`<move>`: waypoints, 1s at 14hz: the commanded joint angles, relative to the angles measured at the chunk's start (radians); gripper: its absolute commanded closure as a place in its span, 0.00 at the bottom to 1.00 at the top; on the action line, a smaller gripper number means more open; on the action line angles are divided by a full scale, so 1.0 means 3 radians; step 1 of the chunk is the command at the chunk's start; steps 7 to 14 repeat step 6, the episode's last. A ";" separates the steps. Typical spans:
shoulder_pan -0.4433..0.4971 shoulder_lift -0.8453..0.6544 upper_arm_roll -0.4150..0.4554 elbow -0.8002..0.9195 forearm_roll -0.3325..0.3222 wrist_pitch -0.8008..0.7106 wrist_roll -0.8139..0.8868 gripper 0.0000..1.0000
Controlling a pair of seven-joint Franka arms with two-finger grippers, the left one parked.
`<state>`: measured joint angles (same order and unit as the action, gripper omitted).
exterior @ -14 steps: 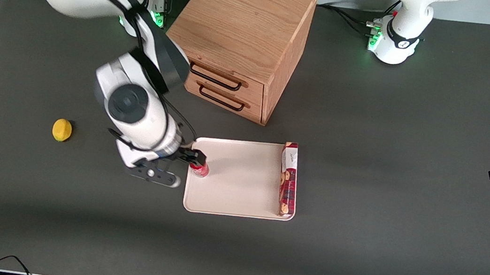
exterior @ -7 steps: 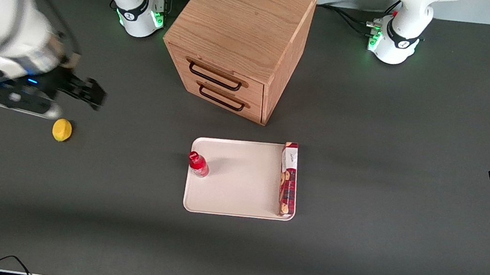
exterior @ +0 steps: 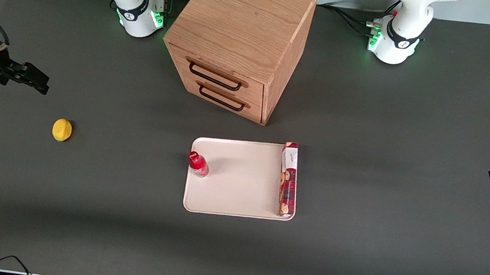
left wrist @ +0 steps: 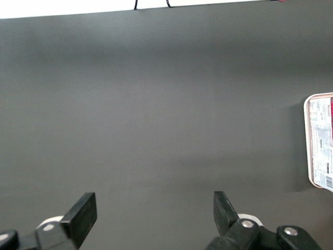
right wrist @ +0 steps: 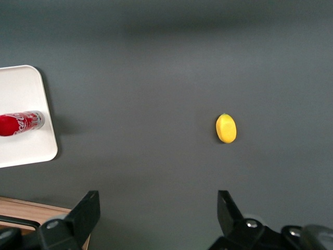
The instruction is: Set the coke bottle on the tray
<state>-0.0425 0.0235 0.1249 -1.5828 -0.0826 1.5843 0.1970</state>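
Observation:
The coke bottle (exterior: 198,164), small and red with a red cap, stands upright on the cream-white tray (exterior: 238,188), near the tray edge toward the working arm's end. It also shows in the right wrist view (right wrist: 20,123) near the middle of the tray's short edge. My gripper (exterior: 41,82) is open and empty, raised high at the working arm's end of the table, far from the tray, above and farther from the front camera than a lemon. In the right wrist view the gripper (right wrist: 158,208) shows both fingers wide apart over bare table.
A yellow lemon (exterior: 62,130) lies on the table toward the working arm's end, also in the right wrist view (right wrist: 226,128). A long red biscuit box (exterior: 288,179) lies on the tray. A wooden two-drawer cabinet (exterior: 241,37) stands farther from the front camera than the tray.
My gripper let go of the bottle on the tray, then rose and swung away toward the working arm's end of the table. The bottle stays upright where it was.

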 commanded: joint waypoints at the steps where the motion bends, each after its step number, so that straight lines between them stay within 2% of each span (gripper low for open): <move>1: 0.0050 -0.0064 -0.0058 0.0054 0.0127 0.0042 -0.0007 0.00; 4: 0.0045 0.0034 -0.0063 0.0183 0.0147 -0.0014 0.0008 0.00; 6: 0.0035 0.0029 -0.0074 0.0183 0.0269 -0.0090 0.0013 0.00; 14: 0.0035 0.0029 -0.0074 0.0183 0.0269 -0.0090 0.0013 0.00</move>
